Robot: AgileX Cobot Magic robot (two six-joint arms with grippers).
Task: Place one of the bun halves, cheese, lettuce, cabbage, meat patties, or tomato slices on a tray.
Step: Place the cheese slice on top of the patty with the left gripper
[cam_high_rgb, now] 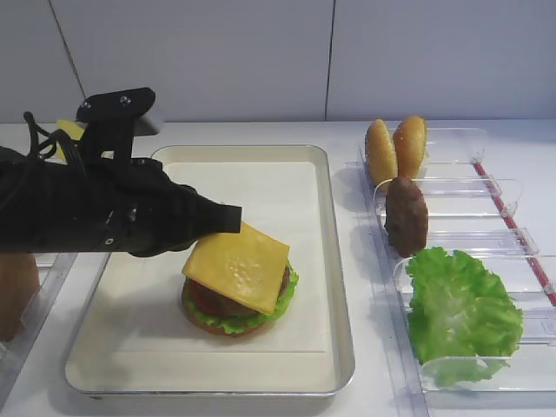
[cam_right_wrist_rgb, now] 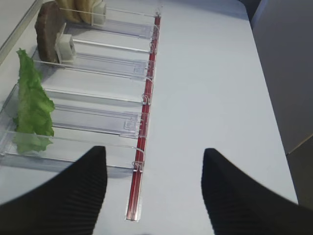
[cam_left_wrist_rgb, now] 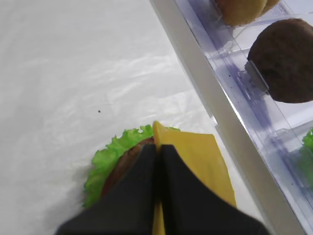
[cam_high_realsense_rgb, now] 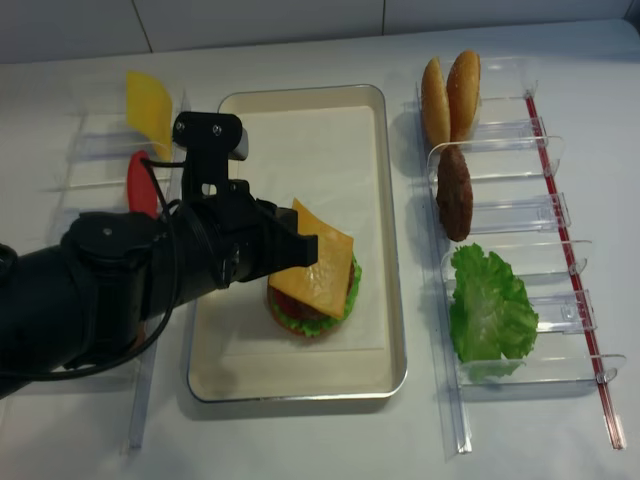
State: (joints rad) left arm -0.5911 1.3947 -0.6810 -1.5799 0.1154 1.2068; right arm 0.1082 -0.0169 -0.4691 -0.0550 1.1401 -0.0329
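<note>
Left wrist view: the left end effector [cam_left_wrist_rgb: 157, 152] is pinched tight on the cheese [cam_left_wrist_rgb: 200, 166], gripping its edge above the stacked lettuce [cam_left_wrist_rgb: 105, 164] and patty on the tray [cam_high_rgb: 208, 382]; in the right wrist view, the right end effector [cam_right_wrist_rgb: 154, 183] hangs partly open above the surface [cam_right_wrist_rgb: 210, 73], touching nothing.

Matte black throughout. Left arm [cam_high_rgb: 95, 217] bulky, wrapped in a wrinkled black cover. Behind the fingers [cam_left_wrist_rgb: 142, 196], black angular camera bracket [cam_high_rgb: 117, 109] with two small screws on top. Loose black cables [cam_high_rgb: 39, 143] farther back. Right fingers [cam_right_wrist_rgb: 73, 196]: black, finely ribbed faces.
</note>
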